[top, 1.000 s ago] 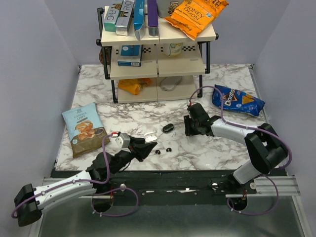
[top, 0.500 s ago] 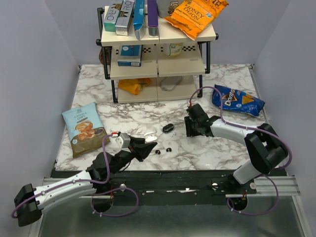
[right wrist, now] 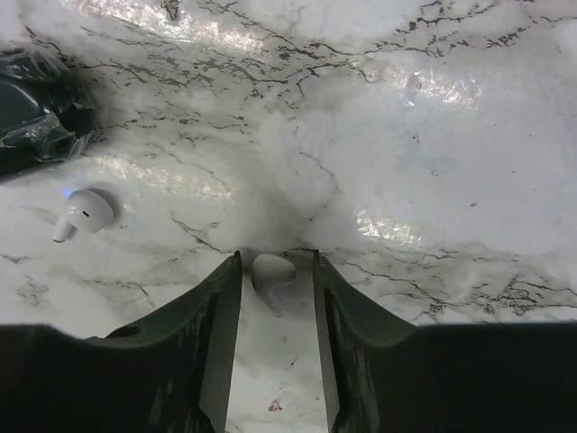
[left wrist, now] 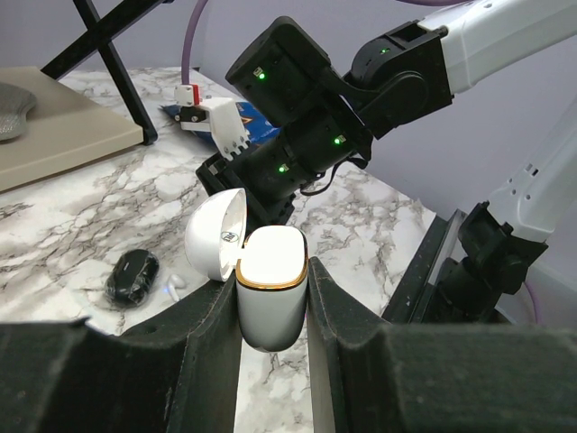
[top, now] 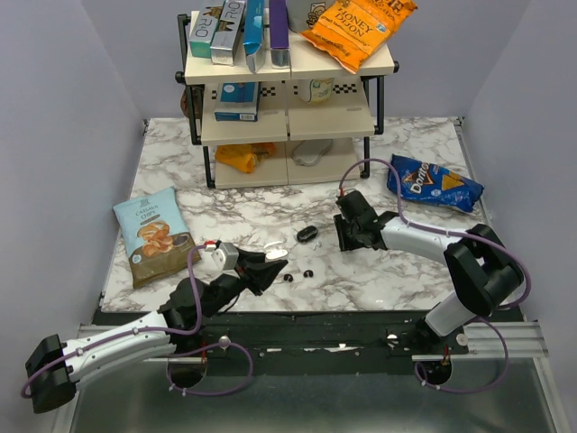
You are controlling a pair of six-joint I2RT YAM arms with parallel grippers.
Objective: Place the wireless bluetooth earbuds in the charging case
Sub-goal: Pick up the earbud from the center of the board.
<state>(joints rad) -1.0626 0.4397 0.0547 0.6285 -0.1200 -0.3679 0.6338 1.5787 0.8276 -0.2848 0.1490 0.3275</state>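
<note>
Left fingers (left wrist: pixel 212 334) clamped on both sides of the white charging case (left wrist: pixel 270 298), upright, lid hinged open; logo inside the lid too small to read. Right fingers (right wrist: pixel 216 316) parted, one white earbud (right wrist: pixel 270 273) lying on the tabletop (right wrist: pixel 406 135) between them, a narrow gap each side. Second earbud (right wrist: pixel 86 210) just beside a black oval object (right wrist: pixel 32 108). Bags readable: Doritos (top: pixel 433 183), Cassava Chips (top: pixel 153 236), Honey Dijon (top: pixel 356 27) on the shelf.

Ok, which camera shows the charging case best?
The left wrist view: the white charging case sits centred, lid open, clamped in the left tool. The top view shows a pale speck at that tool's tip; the right wrist view misses it.
</note>
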